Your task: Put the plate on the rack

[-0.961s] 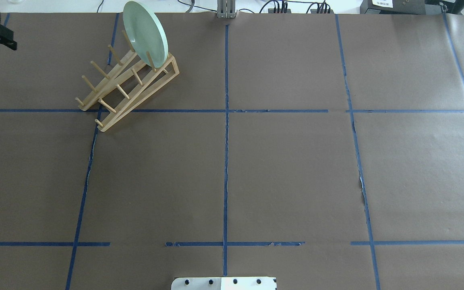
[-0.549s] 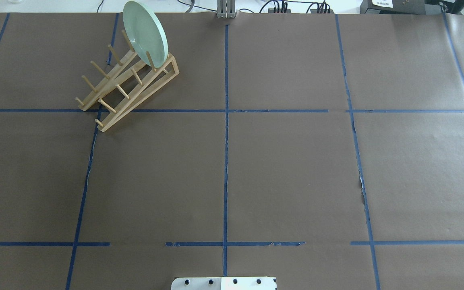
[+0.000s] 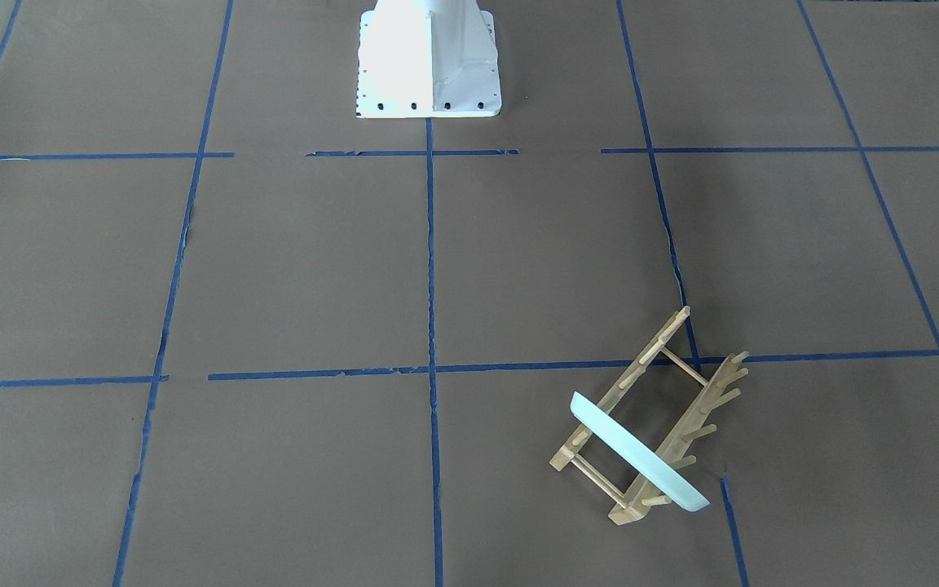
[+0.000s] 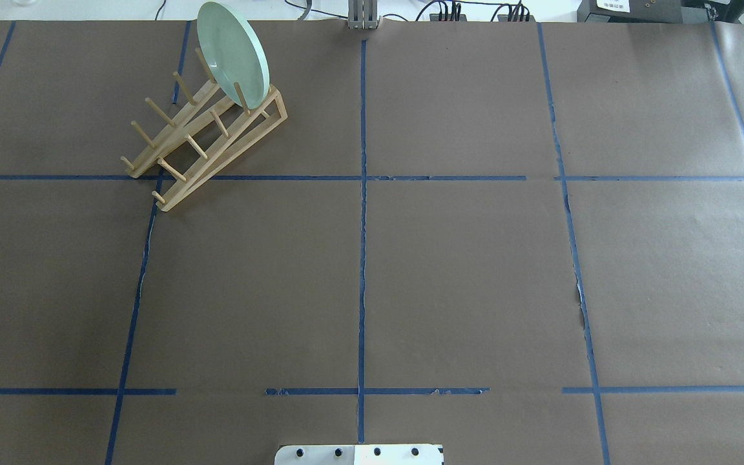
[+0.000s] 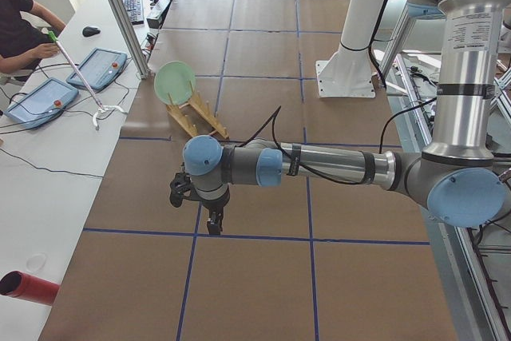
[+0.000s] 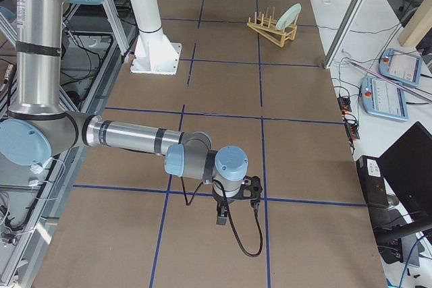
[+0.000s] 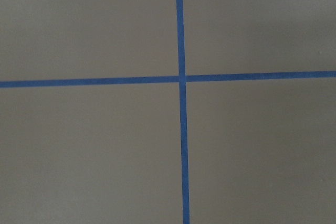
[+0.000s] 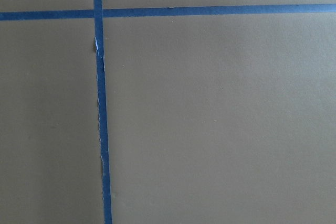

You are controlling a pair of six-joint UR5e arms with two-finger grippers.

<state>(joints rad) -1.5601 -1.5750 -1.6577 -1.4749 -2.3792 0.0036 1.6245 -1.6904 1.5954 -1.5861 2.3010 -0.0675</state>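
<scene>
The plate [image 4: 233, 55] sits in the end slot of the rack [image 4: 217, 139] (done, we judge); we should leave it untouched. Whether the left gripper [image 5: 211, 225] or the right gripper [image 6: 221, 219] is clenched, we cannot tell.

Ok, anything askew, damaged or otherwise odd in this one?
Nothing serious. The plate stands on edge in the end slot of the rack, no gripper near it. The rack sits diagonal to the grid of blue tape, across one line. That tape is frayed in spots. Nothing is spilled.
</scene>
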